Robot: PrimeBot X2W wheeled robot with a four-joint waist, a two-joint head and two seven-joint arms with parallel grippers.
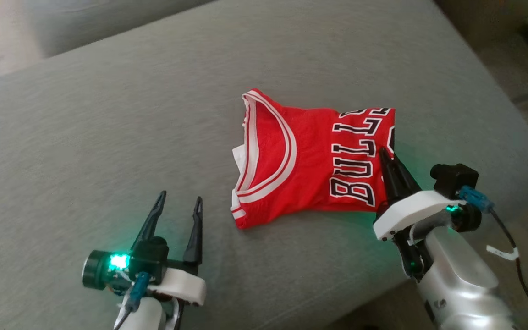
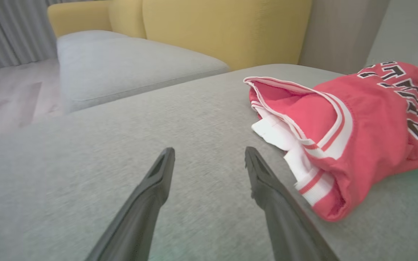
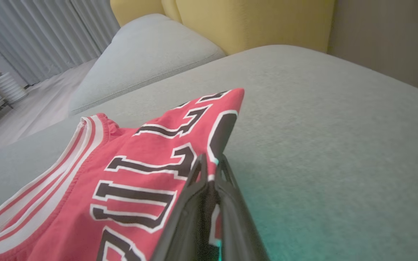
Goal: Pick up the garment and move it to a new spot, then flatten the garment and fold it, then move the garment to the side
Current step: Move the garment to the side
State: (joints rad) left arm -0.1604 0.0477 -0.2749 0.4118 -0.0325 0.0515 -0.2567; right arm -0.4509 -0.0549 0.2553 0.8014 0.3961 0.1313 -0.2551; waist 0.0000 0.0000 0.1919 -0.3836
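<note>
nearest, over the near left part of the grey cushion (image 1: 108, 114), the left gripper (image 1: 180, 197) hangs with its fingers spread wide and nothing between them. at the cushion's near right edge the right gripper (image 1: 384, 151) has its fingers pressed together on the right-hand edge of the red garment (image 1: 310, 160), beside the black lettering. the garment lies a little right of the cushion's middle, in a compact, roughly square bundle with the striped neckline toward the cushion's left. by that shape the flattening and folding look done, and what is left is probably the carry to the side, with the grip made. how many layers are pinched is hidden by the fingers. the lettering is cut off at the fold, and the garment's lower half is tucked out of sight.
</note>
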